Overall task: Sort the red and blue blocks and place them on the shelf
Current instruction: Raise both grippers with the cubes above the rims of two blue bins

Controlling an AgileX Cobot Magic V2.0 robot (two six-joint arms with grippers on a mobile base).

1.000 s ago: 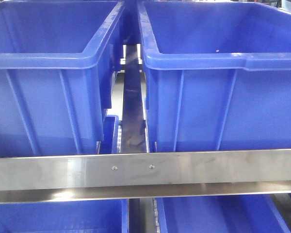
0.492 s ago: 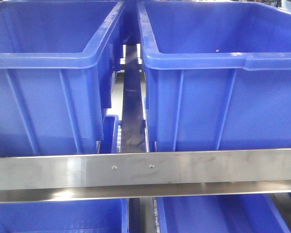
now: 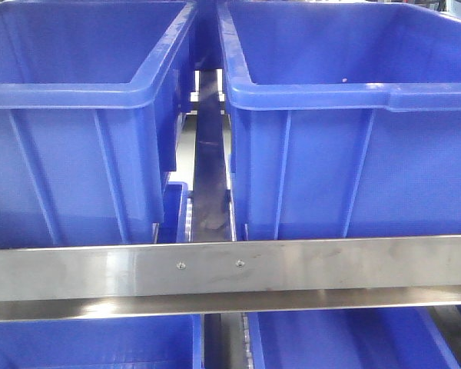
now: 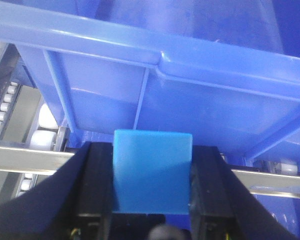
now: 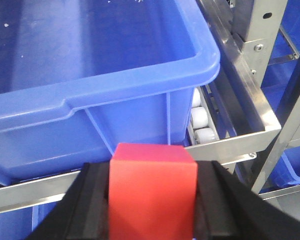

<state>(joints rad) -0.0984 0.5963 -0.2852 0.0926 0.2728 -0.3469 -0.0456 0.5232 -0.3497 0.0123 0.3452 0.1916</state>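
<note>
Front view: shelf (image 3: 330, 265) steel front rail crosses the lower frame, two screws (image 3: 180, 266) near centre; left bin (image 3: 69, 92) and right bin (image 3: 353, 92) stand above it, narrow gap between.

Left wrist view: blue block (image 4: 152, 171), plain matte, bottom centre, clamped by left gripper (image 4: 152, 160) black fingers (image 4: 97, 185); bin front (image 4: 190, 100) fills the frame behind; white rollers (image 4: 42, 140) at left.

Right wrist view: red block (image 5: 152, 190), bottom centre, pinched in right gripper (image 5: 152, 175); bin rim (image 5: 140, 75) above; steel rack at right.

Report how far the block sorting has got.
Done: both blocks are picked up. In hand: left claw grips the blue block, right claw grips the red block, both facing the shelf. Left: placing both; the front view shows no block on the shelf yet.
</note>
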